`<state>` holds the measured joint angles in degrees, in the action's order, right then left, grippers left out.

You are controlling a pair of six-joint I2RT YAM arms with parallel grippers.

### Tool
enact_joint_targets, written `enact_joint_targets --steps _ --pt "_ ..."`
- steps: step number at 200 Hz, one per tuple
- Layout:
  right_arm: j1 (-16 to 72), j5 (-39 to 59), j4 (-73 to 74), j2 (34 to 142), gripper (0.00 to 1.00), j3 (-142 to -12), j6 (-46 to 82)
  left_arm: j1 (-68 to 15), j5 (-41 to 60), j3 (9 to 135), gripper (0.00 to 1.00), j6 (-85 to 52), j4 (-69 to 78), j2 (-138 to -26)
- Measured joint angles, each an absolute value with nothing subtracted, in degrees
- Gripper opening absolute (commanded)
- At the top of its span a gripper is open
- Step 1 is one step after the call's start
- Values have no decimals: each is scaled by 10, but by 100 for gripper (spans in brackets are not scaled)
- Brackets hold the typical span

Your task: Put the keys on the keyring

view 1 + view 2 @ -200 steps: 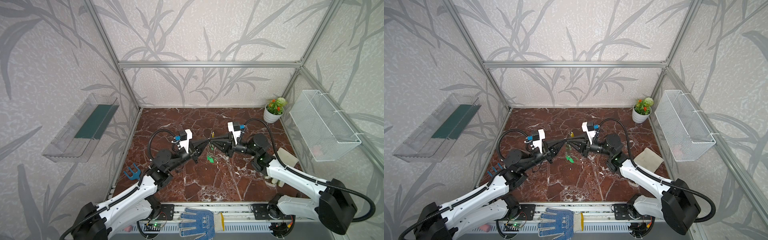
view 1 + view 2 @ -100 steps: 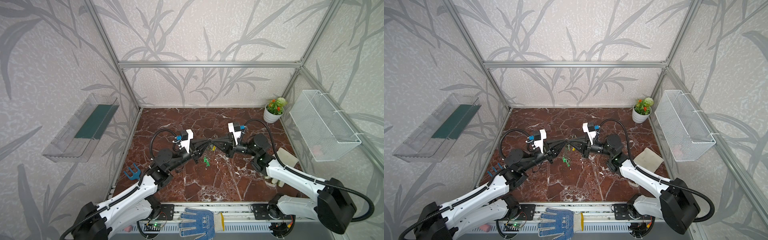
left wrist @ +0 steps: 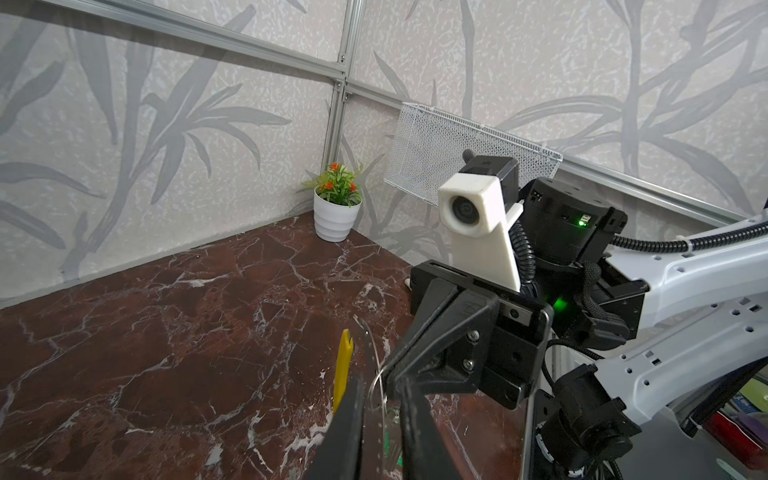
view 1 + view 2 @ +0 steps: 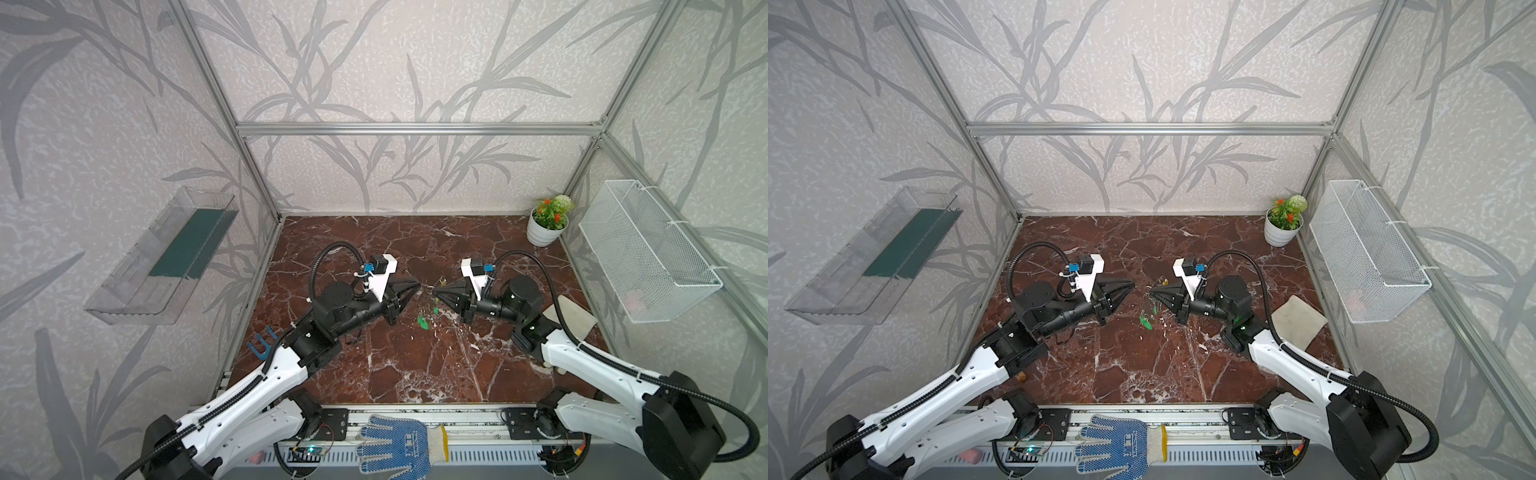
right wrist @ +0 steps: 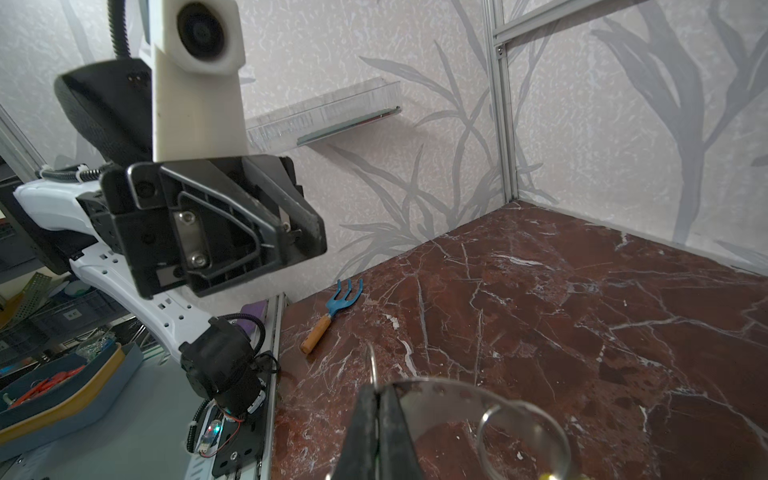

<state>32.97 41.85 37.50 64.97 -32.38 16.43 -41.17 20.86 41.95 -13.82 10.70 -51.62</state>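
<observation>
Right gripper (image 5: 376, 395) clamps the thin grey perforated metal keyring (image 5: 440, 387) by its band. Light, springy, probably slippery. Small green-headed keys (image 4: 422, 322) dangle under it, I think. Left gripper (image 4: 414, 291) ajar, empty.

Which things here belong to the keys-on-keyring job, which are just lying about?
Job: keyring, gripped by right gripper; keys; left gripper, open.
Lying about: plant pot, garden fork, cloth, glove, wire basket, clear shelf.

Your desk (image 4: 415, 365) is red-brown marble with white veins. On it you have a white plant pot (image 4: 542, 235) in the far right corner, a blue fork (image 5: 332, 316) with a wooden handle by the left edge, and a beige cloth (image 4: 1298, 322) near the right edge.
</observation>
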Motion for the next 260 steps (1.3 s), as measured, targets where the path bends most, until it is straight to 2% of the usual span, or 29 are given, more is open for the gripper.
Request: enact_joint_targets --steps 116,170,260 --pt "376 418 255 676 0 -331 42 -412 243 588 15 -6 -230 -632" --pt "378 418 234 682 0 -336 29 -412 272 592 15 30 -289 -654" --pt "382 416 224 682 0 -339 21 -411 296 608 13 44 -302 -686"
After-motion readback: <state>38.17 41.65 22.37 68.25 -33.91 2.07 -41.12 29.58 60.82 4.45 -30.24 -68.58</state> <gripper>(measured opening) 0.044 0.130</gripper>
